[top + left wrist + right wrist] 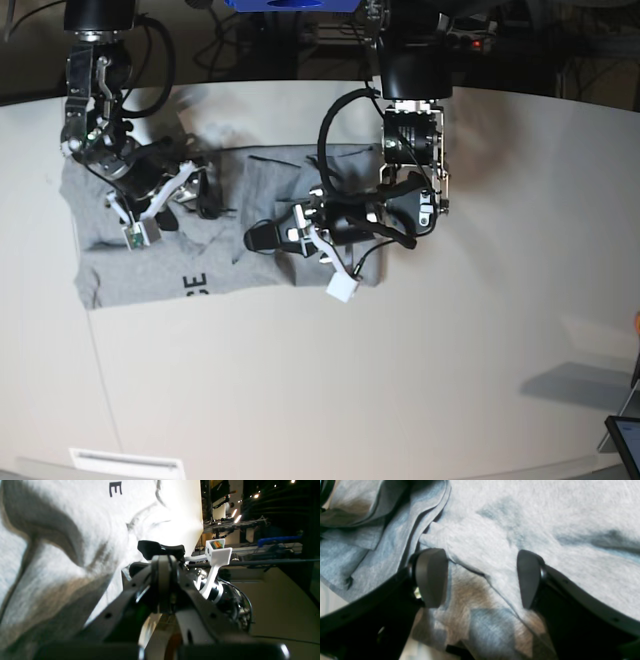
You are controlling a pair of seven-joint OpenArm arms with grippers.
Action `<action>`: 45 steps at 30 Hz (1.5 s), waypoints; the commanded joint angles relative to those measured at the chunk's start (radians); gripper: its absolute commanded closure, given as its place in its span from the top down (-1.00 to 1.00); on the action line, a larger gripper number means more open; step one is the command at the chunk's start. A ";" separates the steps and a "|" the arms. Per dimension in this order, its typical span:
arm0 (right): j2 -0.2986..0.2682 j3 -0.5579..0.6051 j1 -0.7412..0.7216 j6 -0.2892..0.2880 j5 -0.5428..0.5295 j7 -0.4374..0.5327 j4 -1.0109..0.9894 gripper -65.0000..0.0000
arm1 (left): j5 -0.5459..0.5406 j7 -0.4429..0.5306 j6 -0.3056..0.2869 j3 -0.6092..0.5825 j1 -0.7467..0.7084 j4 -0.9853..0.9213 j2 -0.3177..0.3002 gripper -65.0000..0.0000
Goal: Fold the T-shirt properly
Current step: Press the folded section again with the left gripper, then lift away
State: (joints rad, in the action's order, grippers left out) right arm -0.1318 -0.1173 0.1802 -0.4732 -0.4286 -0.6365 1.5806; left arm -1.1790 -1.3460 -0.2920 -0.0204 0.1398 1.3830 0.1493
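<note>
The heather-grey T-shirt (110, 270) lies rumpled on the white table, with black lettering (197, 285) near its front hem. My right gripper (205, 190) stands open over the shirt's upper left part. In the right wrist view its two pads (430, 577) straddle a raised fold of the T-shirt (545, 517). My left gripper (258, 238) is high over the shirt's middle, pointing left. In the left wrist view its black fingertips (161, 550) are shut together beside the creased T-shirt (75, 530), where a black letter E (115, 489) shows. They pinch no cloth.
The white table (400, 380) extends wide to the right and front of the shirt. A dark tablet corner (625, 440) sits at the lower right edge. Racks and cables (480, 40) stand behind the table's far edge.
</note>
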 commanded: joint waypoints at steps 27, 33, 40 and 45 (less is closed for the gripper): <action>-0.004 0.001 -0.001 0.006 0.010 -0.039 0.001 0.32 | -0.305 0.001 -0.131 -0.148 -0.004 -0.116 0.008 -1.00; -0.004 0.001 -0.001 0.006 0.012 -0.039 -0.019 0.32 | -0.305 0.007 -0.310 -0.215 0.028 -0.075 0.008 -1.00; -0.009 0.001 -0.015 0.004 0.012 -0.035 -0.088 0.32 | -0.141 0.013 -0.289 -0.125 0.065 0.155 0.008 -1.00; -0.010 0.001 -0.014 0.004 0.012 -0.035 -0.079 0.31 | 0.127 0.015 -0.046 -0.099 0.039 0.321 -0.096 -1.00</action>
State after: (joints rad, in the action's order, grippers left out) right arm -0.1345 -0.1173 0.1555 -0.4881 -0.4610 -0.5846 1.5093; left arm -1.0336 -1.3373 -0.3199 -0.1204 0.1692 1.6859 0.0544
